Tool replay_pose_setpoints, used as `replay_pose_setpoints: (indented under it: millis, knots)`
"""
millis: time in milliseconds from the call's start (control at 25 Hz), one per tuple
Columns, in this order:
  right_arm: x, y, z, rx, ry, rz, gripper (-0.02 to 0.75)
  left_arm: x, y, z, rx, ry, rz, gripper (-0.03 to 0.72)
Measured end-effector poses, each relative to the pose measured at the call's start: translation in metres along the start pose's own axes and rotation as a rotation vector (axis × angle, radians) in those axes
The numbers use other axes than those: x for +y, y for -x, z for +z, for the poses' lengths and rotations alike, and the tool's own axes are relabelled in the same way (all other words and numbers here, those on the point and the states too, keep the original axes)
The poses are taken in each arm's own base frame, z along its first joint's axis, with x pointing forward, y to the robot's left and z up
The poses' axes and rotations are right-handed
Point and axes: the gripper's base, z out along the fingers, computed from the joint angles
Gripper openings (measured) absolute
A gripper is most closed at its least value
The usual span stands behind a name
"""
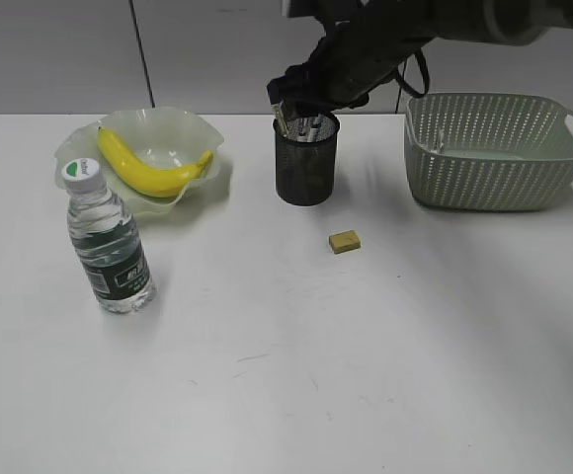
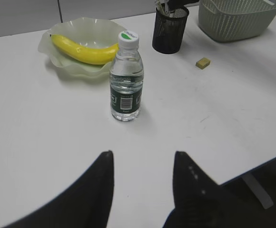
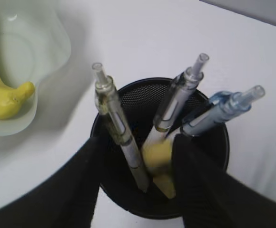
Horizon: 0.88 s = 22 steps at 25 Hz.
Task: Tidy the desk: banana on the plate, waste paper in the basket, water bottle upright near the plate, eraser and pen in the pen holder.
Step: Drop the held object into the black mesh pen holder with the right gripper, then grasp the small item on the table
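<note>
White desk point(image 1: 286, 375), plain; we list its contents from the near edge outward. Left jaws point(image 2: 142, 164): parted, empty, hovering over bare desk short of the water bottle point(image 1: 109, 247). Bottle: clear plastic, white cap, dark green label, upright, near the plate point(image 1: 183, 128). Eraser point(image 1: 345, 241): small tan block, lying loose in front of the pen holder point(image 1: 306, 163), apart from it. Plate: pale-green, ruffled rim, far left, carrying the banana point(image 1: 148, 170). Pen holder: black mesh cup, far centre, containing three pens point(image 3: 121, 128) leaning on its rim. Right jaws point(image 3: 138, 156): directly above the holder, spread to either side of a pen, which we see touching neither finger. Basket point(image 1: 494, 153): sage-green, woven sides, far right.
</note>
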Motion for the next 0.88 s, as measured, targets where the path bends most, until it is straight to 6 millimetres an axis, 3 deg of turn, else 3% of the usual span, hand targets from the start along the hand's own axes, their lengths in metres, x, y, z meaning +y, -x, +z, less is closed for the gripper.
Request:
replay_pose_setpoints:
  millis: [160,440,720,880]
  knots:
    - [0.004,0.014,-0.031,0.001,0.011,-0.006,0.437,0.0,0.0,0.0,0.0,0.0,0.0,0.309]
    - [0.011,0.025,-0.124,0.183,-0.007,-0.08,0.437,0.0,0.0,0.0,0.0,0.0,0.0,0.309]
    - [0.011,0.018,-0.21,0.292,-0.064,-0.142,0.437,0.0,0.0,0.0,0.0,0.0,0.0,0.309]
    - [0.012,-0.003,-0.26,0.266,-0.073,-0.152,0.437,0.0,0.0,0.0,0.0,0.0,0.0,0.309]
